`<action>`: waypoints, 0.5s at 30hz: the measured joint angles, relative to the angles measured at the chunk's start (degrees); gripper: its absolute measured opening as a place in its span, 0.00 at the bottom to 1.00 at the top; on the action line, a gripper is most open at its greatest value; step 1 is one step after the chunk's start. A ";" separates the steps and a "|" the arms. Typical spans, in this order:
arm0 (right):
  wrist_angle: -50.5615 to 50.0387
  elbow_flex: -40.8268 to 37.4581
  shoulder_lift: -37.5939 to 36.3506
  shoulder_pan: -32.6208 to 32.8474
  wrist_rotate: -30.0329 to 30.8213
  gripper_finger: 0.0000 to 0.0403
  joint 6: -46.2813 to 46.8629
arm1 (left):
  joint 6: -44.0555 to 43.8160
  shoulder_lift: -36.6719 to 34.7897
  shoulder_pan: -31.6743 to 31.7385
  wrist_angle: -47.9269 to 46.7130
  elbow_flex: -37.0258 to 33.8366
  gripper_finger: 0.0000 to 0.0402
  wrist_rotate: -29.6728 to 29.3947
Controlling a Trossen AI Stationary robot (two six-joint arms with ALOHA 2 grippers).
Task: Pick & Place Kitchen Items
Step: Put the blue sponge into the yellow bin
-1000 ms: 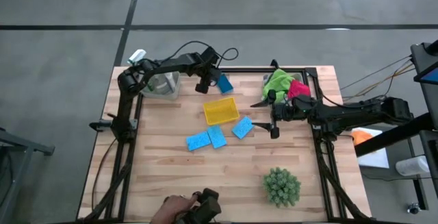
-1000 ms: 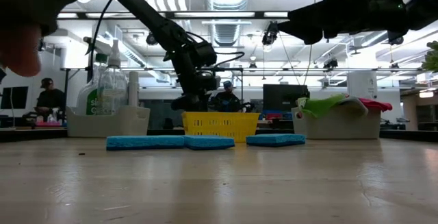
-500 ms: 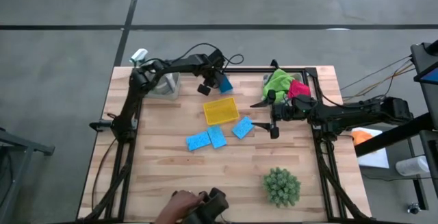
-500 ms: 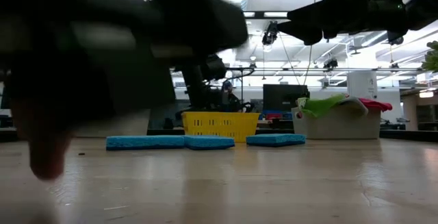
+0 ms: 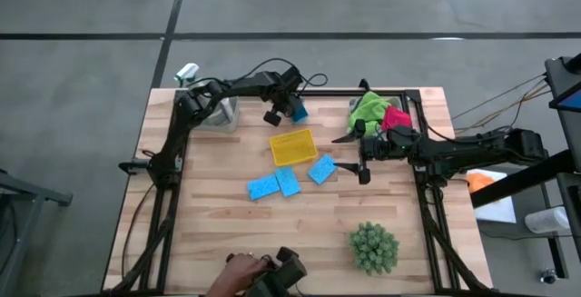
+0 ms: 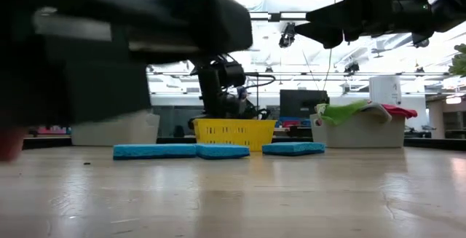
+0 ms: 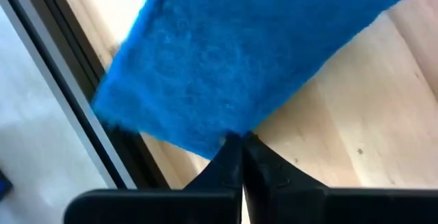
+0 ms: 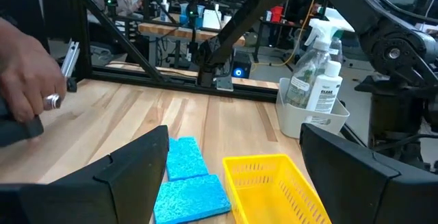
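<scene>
Fingers (image 7: 233,162) of the left gripper (image 5: 283,113) snapped fully shut on the corner of a blue sponge (image 5: 298,111), pinched at the table's far edge beyond the yellow tray (image 5: 293,146). The sponge still lay on the table, while the right gripper (image 5: 350,156) hung wide open and empty near the cloths (image 5: 379,112)

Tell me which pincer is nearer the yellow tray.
Left. The left pincer sits just beyond the yellow tray's far edge, shut on a blue sponge; the right pincer hovers open farther off, past the tray's right side.
</scene>
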 joint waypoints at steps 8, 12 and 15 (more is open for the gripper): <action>-0.20 -0.04 0.04 0.04 -0.39 0.81 0.17 | -4.76 -4.11 -0.54 -1.40 -0.37 0.00 -3.88; -0.17 -0.07 0.57 0.04 -0.43 0.81 0.22 | -6.51 -7.43 -1.16 -1.20 -0.38 0.00 -3.38; 0.02 -0.07 1.13 0.04 -0.44 0.81 0.33 | -7.20 -8.99 -1.64 -1.22 -0.41 0.00 -2.10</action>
